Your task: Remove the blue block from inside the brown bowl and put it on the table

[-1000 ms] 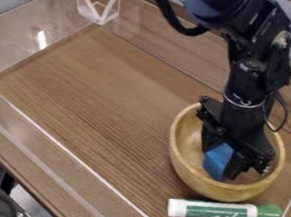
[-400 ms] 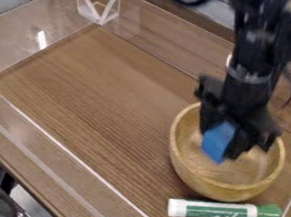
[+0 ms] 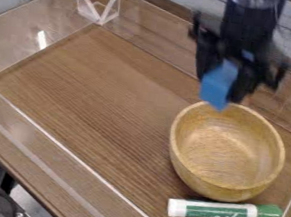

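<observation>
The blue block (image 3: 217, 86) hangs in the air above the far left rim of the brown bowl (image 3: 228, 149), tilted slightly. My gripper (image 3: 224, 79) is shut on the blue block, its dark fingers either side of it; the arm above is motion-blurred. The wooden bowl stands empty at the right of the table (image 3: 97, 89), its inside grain fully showing.
A green-and-white marker (image 3: 224, 210) lies near the front edge, just in front of the bowl. Low clear plastic walls (image 3: 22, 39) border the table, with a clear triangular bracket (image 3: 97, 5) at the back left corner.
The gripper has risen out of the bowl with the blue block and shifted a little left and back. The bowl is left empty.
</observation>
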### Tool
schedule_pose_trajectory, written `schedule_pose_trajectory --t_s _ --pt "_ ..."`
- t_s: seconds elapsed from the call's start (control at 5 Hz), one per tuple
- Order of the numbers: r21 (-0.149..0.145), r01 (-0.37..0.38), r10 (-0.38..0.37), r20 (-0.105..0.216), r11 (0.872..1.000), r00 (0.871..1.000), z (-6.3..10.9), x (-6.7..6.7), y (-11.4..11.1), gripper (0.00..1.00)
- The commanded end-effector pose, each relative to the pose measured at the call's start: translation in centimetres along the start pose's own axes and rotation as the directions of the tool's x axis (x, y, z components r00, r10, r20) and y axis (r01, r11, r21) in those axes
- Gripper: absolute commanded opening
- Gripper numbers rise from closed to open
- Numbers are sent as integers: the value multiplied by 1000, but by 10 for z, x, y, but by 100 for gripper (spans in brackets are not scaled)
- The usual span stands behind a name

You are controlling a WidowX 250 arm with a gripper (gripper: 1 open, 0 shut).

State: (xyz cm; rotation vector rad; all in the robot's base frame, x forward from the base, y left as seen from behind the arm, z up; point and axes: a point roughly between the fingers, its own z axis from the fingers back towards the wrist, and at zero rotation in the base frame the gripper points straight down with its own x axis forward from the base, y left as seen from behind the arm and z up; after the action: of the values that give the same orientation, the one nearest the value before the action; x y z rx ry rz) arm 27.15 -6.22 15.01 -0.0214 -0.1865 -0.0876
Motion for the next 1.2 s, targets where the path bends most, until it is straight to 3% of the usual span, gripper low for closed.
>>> schedule_pose_trajectory --t_s 0.0,0.4,1.0 --pt "11 -51 50 67 999 996 21 -4 11 0" --pt "16 -99 97 87 995 991 22 -27 22 0" --pt "29 -125 121 98 992 988 22 -33 21 0"
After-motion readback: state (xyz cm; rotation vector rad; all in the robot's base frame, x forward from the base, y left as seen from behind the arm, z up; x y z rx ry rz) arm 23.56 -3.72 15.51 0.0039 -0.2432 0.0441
